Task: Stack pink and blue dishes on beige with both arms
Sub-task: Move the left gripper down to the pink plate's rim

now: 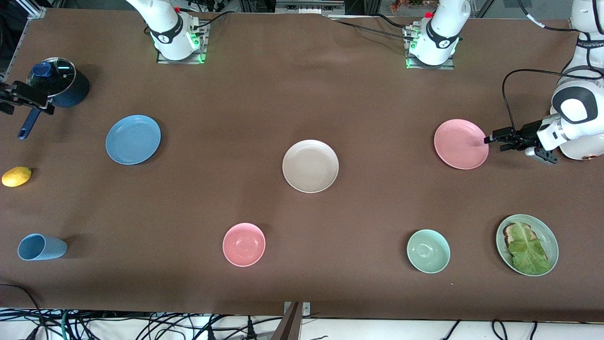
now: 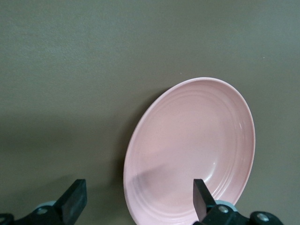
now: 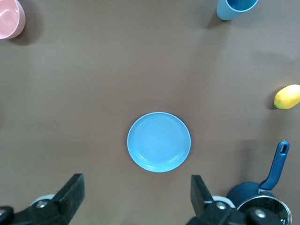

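Lying bare at mid-table, the beige plate (image 1: 310, 165) awaits both dishes: pink plate (image 1: 461, 143) toward the left arm's end, its rim at the open left gripper (image 1: 490, 140); blue plate (image 1: 133, 139) toward the right arm's end, the open right gripper (image 3: 136, 192) above it, both unlifted.

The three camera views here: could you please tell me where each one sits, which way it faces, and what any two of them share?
Front view: high across the table, facing both arm bases; shows the beige plate, left gripper at the pink plate, right gripper by the pot.
Left wrist view: low on the left wrist, facing the pink plate; its open jaws show.
Right wrist view: high above the blue plate, looking down; its open jaws show.
Shared: front and right wrist views both show the blue plate.
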